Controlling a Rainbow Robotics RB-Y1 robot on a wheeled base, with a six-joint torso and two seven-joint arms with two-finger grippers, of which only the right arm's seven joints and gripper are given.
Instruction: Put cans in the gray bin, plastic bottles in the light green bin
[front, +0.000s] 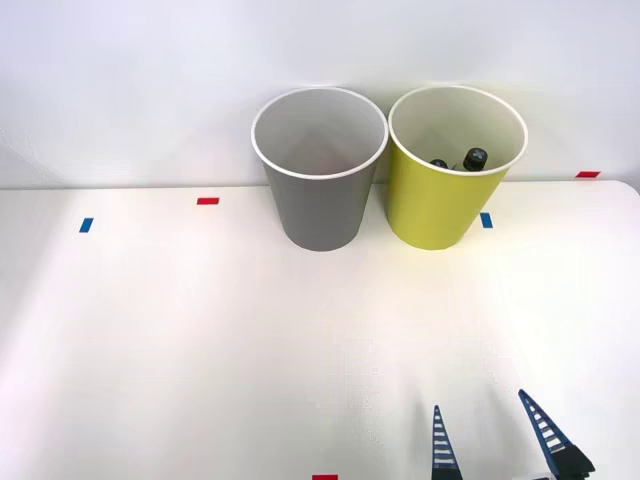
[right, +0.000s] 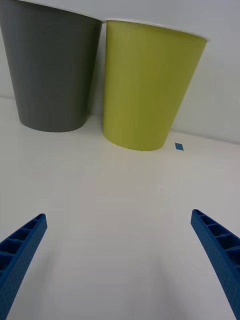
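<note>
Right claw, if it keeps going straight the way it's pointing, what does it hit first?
Probably the light green bin. The open right claw points across bare table roughly at that bin's lower wall, with the gray bin off to one side; exact aim is uncertain.

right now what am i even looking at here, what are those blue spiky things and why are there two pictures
These are two cameras on one robot at the same moment. The front view looks down from above the robot's arms at a white table. The other camera sits on the right arm's wrist, close to the table, looking ahead at the bins.

The blue ribbed spikes are the two fingers of the right end effector, the part that grasps things. They stand apart, open, with nothing between them.

On the table stand the gray bin and, beside it, the light green bin. The black-capped tops of dark plastic bottles show inside the green one. Small blue and red tape marks lie on the table.
</note>
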